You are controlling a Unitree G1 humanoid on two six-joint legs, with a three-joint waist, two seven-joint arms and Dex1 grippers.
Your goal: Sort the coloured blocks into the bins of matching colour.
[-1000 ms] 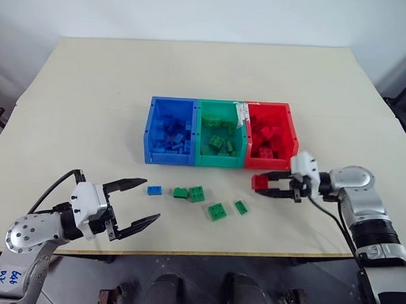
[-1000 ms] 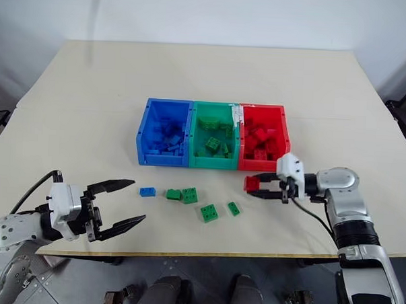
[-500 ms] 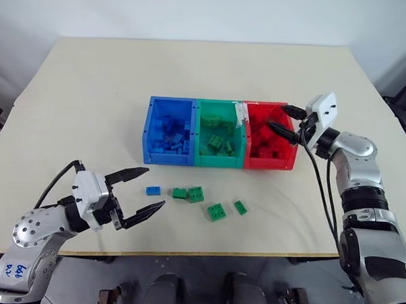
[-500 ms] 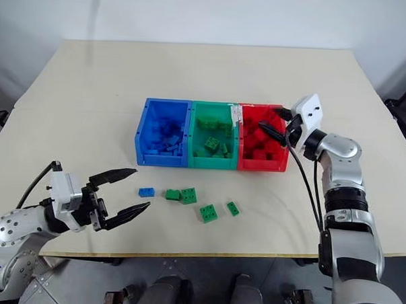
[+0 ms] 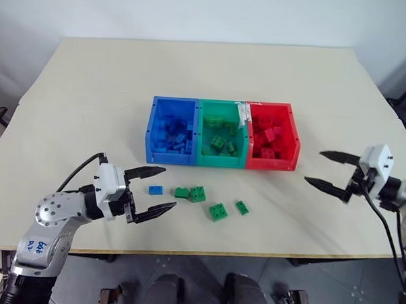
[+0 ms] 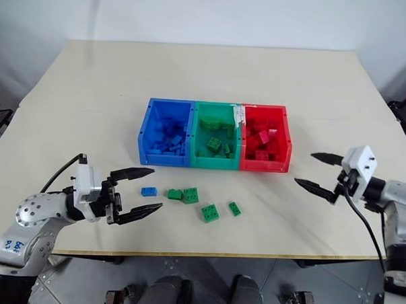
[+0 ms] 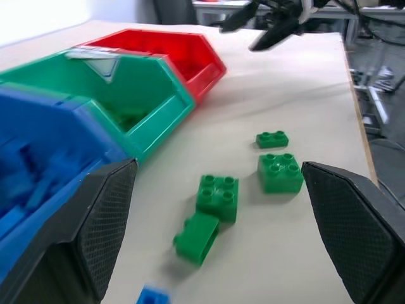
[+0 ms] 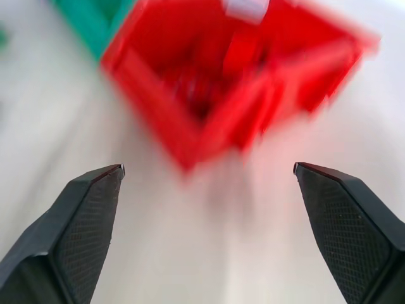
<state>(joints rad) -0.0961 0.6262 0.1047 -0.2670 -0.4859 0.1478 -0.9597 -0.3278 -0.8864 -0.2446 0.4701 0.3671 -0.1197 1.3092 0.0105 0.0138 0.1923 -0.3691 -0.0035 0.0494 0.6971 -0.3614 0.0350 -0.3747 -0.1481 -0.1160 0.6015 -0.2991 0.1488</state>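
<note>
- Coloured blocks left loose on the table (image 5: 84,86): one blue block (image 5: 155,189) and four green ones, strung in a row at lower centre of the left eye view, just in front of the bins.
- Green pair (image 5: 190,192) sits touching, right beside the blue one; another green square (image 5: 218,211) and a small green brick (image 5: 242,207) lie a little to the right, apart from each other.
- Bins stand joined in a row at frame centre: blue bin (image 5: 150,133), green bin (image 5: 200,135), red bin (image 5: 294,137), each already holding bricks of its own colour, so the sort looks mostly done.
- Left gripper (image 5: 158,188) is low at lower left, jaws spread wide, nothing between them, aimed at the blue block, likely lining up a pick.
- Right gripper (image 5: 329,171) hangs at the right edge, well clear of the red bin, jaws wide apart and empty.
- Right wrist view is smeared, so the red bin's contents there are hard to read.
</note>
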